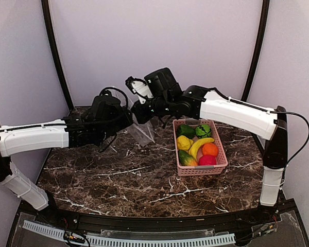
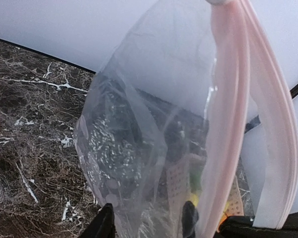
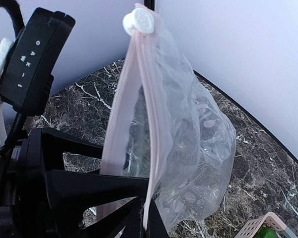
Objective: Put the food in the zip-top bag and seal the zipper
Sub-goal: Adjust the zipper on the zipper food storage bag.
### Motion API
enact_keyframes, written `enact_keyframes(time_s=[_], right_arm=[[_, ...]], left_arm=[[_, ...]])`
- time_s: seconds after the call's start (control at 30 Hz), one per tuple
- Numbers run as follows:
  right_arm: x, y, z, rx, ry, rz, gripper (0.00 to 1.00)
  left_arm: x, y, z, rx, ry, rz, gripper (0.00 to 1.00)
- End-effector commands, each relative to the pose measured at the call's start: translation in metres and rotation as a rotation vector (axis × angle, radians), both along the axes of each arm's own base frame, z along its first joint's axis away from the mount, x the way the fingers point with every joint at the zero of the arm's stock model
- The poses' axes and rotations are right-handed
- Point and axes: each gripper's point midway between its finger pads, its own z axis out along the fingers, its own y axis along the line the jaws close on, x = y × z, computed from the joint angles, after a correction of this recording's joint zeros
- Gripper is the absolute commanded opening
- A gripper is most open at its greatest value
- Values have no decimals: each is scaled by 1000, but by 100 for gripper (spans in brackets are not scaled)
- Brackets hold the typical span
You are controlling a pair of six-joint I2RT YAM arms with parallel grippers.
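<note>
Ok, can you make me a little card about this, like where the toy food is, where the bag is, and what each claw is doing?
Food: all in the pink basket, on the right side of the table.
Zip-top bag: held up between the two arms, no food inside.
Zipper: pinkish strip with a white slider at one end.
Right claw: shut on the bag's zipper edge.
Left claw: fingers apart with the bag between them; grip unclear.

White-and-black left arm (image 1: 33,138): extended rightward; left gripper (image 2: 146,225) parted. Right arm (image 1: 237,113): extended leftward; right gripper (image 3: 144,220) pinched closed.
</note>
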Motion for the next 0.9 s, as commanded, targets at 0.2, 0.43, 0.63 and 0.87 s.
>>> enact_keyframes(time_s=[0.2,0.43,0.63,0.87], right_arm=[[47,-40,17,16,-58,-193,0],[79,-60,2,-55,-96,-320,0],[68,-44,6,-37,-65,-194,0],[14,-38,27,19,-23,98,0]], left_arm=[[-14,27,17,43,-34,0,15],[-23,41,28,107,-63,-13,9],[-24,30,16,127,-23,-68,4],[-22,38,15,181,0,-98,8]])
